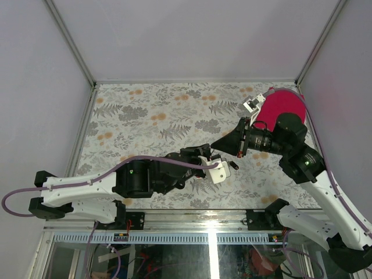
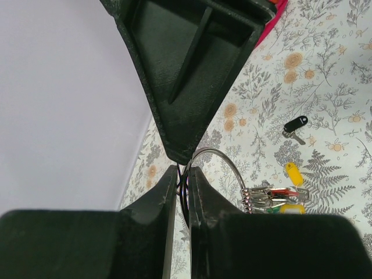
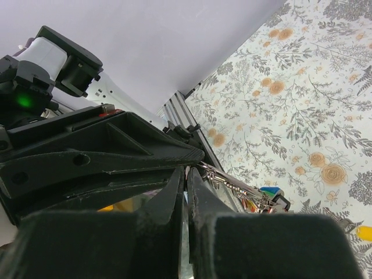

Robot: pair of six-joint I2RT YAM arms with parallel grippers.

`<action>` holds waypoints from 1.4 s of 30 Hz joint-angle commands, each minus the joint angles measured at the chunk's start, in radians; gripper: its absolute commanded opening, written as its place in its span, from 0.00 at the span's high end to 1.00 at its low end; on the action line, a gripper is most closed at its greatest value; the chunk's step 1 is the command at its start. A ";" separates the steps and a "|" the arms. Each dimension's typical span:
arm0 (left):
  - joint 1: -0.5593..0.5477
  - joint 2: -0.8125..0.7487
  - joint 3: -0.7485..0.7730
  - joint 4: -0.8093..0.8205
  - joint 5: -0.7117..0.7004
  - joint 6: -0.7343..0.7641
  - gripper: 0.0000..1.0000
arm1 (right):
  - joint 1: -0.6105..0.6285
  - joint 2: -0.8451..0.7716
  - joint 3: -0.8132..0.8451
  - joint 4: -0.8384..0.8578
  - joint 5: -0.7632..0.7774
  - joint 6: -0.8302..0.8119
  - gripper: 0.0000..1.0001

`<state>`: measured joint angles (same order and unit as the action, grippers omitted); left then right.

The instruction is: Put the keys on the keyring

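Two black plastic fingers of my left gripper [image 2: 183, 177] stand almost together and pinch the keyring [image 2: 224, 158], a thin shiny wire loop, at one side. My right gripper [image 3: 186, 177] is closed fully. Its ribbed, wedge-shaped tip comes down to the keyring just above the left fingers, but I cannot tell whether it has the wire between its pads.

On the keyring, at the side away from my fingers, hangs a bunch of keys [image 2: 268, 199] with silver blades and red, green and yellow plastic heads. Near the keyring a yellow-headed key [image 2: 293, 172] appears to lie loose on the tablecloth [image 2: 343, 70], which is pale with grey ferns and orange flowers. Further from the keyring lies a black-headed key [image 2: 295, 125]. Well beyond the keyring is a round red thing [image 1: 279, 104], half hidden by my right arm; I cannot tell what it contains.
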<state>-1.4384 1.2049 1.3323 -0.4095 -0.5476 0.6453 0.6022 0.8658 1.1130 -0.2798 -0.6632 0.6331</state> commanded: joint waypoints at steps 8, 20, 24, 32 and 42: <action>0.003 -0.046 -0.015 0.138 0.005 0.014 1.00 | 0.008 -0.102 0.008 0.079 0.133 -0.039 0.57; 0.003 -0.054 -0.028 0.143 -0.010 0.025 1.00 | 0.009 -0.115 0.002 -0.040 0.299 -0.116 0.53; 0.002 -0.051 -0.035 0.151 -0.019 0.029 1.00 | 0.008 -0.074 0.027 -0.153 0.384 -0.172 0.53; 0.010 -0.014 -0.023 0.128 -0.055 0.025 1.00 | 0.007 0.071 0.097 -0.455 0.659 -0.220 0.52; 0.024 0.001 -0.023 0.108 -0.065 0.003 1.00 | -0.097 0.255 -0.056 -0.459 0.614 -0.273 0.51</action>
<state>-1.4235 1.2194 1.2938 -0.3592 -0.5861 0.6617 0.5667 1.0767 1.1175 -0.7509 -0.0372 0.3935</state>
